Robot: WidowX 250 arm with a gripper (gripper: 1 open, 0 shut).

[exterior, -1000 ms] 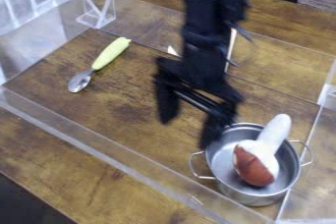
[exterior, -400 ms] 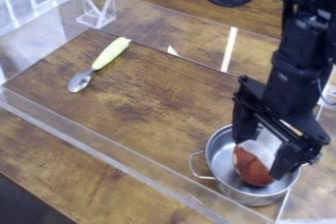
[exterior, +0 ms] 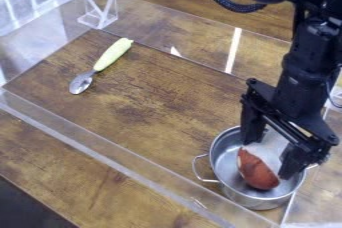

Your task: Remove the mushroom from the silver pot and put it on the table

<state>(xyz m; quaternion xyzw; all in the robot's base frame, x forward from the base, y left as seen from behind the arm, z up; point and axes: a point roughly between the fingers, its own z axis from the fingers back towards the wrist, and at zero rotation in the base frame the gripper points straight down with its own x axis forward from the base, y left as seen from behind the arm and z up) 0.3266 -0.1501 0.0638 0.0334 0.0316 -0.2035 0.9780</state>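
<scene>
The jaws (exterior: pixel 267 150) hang over the pot (exterior: pixel 250 187) at the near right of the counter (exterior: pixel 147 97), spread open, with one side to the left and the other to the right. The dark arm (exterior: pixel 305 57) comes down to them from the far right. Whether they touch the mushroom (exterior: pixel 258 169) cannot be made out.

The mushroom lies in the pot, its reddish-brown cap toward the near side, resting low inside. Part of its white stem shows between the jaws; the rest is hidden behind them. The pot is shiny and round, and one thin loop handle (exterior: pixel 201 168) sticks out on its left. The far part of its rim is partly covered by the jaws.

Toward the far left of the counter lies a spoon (exterior: pixel 102 66), its pale yellow-green handle pointing far and to the right, its metal bowl near and to the left. It is well apart from the pot. A clear wall (exterior: pixel 114 152) runs along the near side of the counter, and a black cable (exterior: pixel 221 0) curves beside the arm at the far side.
</scene>
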